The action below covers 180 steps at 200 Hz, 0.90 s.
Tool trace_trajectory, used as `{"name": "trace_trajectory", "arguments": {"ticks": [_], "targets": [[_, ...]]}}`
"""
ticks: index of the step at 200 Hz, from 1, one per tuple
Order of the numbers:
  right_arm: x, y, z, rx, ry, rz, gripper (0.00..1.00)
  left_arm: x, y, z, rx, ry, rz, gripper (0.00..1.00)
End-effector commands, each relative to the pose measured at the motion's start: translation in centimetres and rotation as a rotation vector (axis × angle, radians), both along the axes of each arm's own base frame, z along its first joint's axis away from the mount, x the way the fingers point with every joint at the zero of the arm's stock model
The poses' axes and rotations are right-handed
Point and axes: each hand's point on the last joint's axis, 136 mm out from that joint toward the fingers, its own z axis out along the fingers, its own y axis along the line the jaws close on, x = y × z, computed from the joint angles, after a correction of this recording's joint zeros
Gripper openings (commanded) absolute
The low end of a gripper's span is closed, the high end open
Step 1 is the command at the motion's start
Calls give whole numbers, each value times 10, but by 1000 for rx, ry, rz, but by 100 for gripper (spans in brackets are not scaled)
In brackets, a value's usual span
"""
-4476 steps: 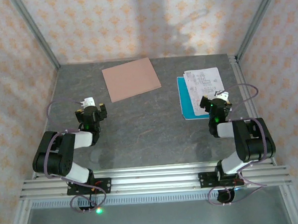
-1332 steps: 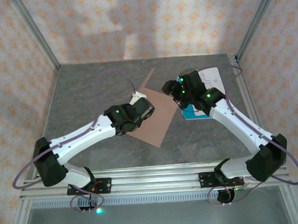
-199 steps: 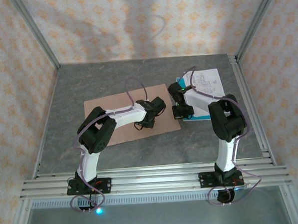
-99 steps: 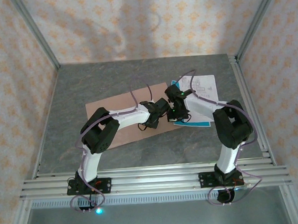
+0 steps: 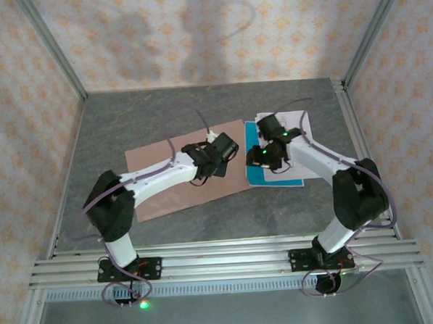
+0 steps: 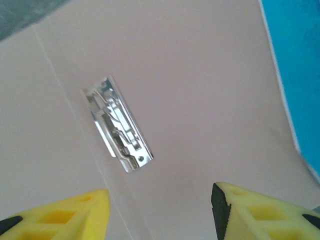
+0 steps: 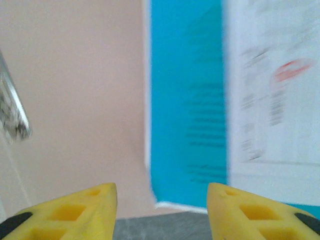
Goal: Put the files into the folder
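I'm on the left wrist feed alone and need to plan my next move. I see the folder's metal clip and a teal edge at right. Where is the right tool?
Observer: The right tool is open, above the teal sheet's left edge, where it meets the folder.
Operator: Are the printed pages on that teal sheet?
Observer: Yes, the white sheets lie on its right part, leaving a teal strip bare on the left.

In the right wrist view the print on the files (image 7: 270, 90) is blurred unreadable, and the metal fastener (image 7: 12, 110) is cut off at the left edge.
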Motion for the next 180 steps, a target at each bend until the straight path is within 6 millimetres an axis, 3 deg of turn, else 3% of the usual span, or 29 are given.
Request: {"name": "trace_trajectory", "arguments": {"ticks": [1, 16, 31, 49, 68, 96, 101, 125, 180], "targets": [[22, -57, -3, -57, 11, -242, 43, 8, 40, -8, -29, 51, 171, 53], [32, -92, -12, -59, 51, -373, 33, 15, 66, -17, -63, 102, 253, 44], [41, -119, -21, -71, 78, -462, 31, 20, 87, -27, -78, 143, 316, 37], [50, -141, -32, -87, 106, -525, 31, 29, 103, -38, -96, 182, 359, 37], [58, -150, -46, -109, 140, -548, 31, 41, 106, -51, -121, 215, 369, 45], [62, -149, -73, -123, 209, -541, 31, 58, 94, -63, -127, 239, 338, 51], [61, -148, -77, -124, 224, -537, 31, 59, 93, -75, -111, 265, 340, 51], [54, -137, -95, -111, 268, -499, 30, 64, 85, -95, -116, 303, 333, 51], [40, -105, -95, -153, 285, -368, 30, 66, 50, -120, -122, 329, 264, 49]]}}
